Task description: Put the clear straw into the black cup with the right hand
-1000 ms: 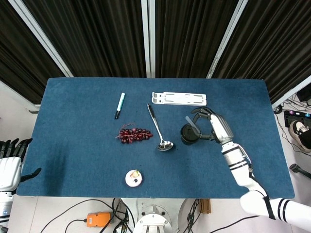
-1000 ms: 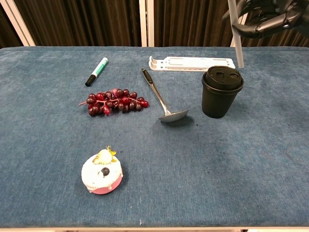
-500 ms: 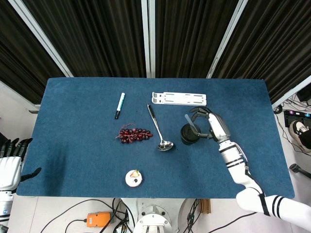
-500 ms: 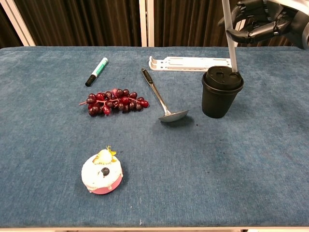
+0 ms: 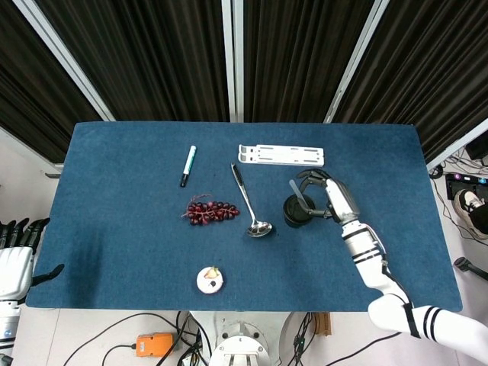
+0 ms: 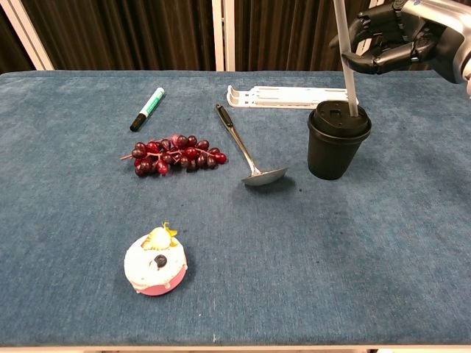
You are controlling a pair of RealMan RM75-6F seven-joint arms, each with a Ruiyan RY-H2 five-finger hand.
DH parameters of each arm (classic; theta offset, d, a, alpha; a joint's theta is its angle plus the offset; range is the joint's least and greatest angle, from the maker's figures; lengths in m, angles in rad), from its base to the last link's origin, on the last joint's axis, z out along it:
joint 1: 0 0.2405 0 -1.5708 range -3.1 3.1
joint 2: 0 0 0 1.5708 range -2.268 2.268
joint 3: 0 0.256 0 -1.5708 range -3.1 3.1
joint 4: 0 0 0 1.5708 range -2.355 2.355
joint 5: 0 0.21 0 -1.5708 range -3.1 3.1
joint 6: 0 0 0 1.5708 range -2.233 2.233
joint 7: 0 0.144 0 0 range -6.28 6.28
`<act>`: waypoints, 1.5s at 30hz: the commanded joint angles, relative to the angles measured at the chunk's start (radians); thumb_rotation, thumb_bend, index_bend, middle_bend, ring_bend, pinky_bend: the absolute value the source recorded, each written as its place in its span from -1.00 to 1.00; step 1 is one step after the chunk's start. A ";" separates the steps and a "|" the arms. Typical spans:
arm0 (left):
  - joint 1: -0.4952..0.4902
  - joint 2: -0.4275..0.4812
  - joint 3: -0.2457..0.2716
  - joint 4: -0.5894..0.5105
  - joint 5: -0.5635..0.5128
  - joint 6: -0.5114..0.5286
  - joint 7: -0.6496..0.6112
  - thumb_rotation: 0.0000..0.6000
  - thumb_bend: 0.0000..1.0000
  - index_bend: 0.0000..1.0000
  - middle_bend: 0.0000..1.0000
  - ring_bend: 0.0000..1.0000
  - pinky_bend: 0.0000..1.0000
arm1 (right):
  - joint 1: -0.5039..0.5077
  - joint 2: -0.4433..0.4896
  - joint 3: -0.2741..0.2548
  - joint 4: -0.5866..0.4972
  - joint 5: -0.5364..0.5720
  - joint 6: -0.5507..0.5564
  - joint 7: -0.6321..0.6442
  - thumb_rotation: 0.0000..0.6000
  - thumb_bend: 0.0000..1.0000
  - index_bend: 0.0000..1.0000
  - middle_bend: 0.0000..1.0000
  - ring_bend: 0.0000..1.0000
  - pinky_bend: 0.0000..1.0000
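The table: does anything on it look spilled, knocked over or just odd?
Nothing stands out. The black cup stands upright with its lid on, the right hand holds the clear straw at the lid, and nothing looks spilled on the table.

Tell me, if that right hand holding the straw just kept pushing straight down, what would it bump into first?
Probably the black cup: the right hand holds the clear straw with its lower end at the cup's lid, though depth is hard to judge.
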 commanded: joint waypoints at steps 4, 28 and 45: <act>0.000 -0.002 0.000 0.003 -0.001 0.000 -0.003 1.00 -0.85 -0.74 -0.71 -0.85 -0.98 | -0.006 -0.017 -0.006 0.029 -0.004 0.007 0.030 1.00 0.30 0.37 -0.24 -0.47 -0.31; -0.004 -0.003 -0.001 -0.002 0.002 -0.001 0.000 1.00 -0.85 -0.74 -0.71 -0.85 -0.98 | -0.063 -0.165 -0.100 0.339 -0.177 0.127 0.444 1.00 0.14 -0.31 -0.41 -0.87 -0.84; -0.003 -0.002 -0.002 0.007 -0.001 0.000 -0.012 1.00 -0.85 -0.74 -0.71 -0.85 -0.98 | -0.230 0.279 -0.203 0.039 -0.222 0.259 -0.026 1.00 0.01 -0.99 -0.65 -1.00 -0.96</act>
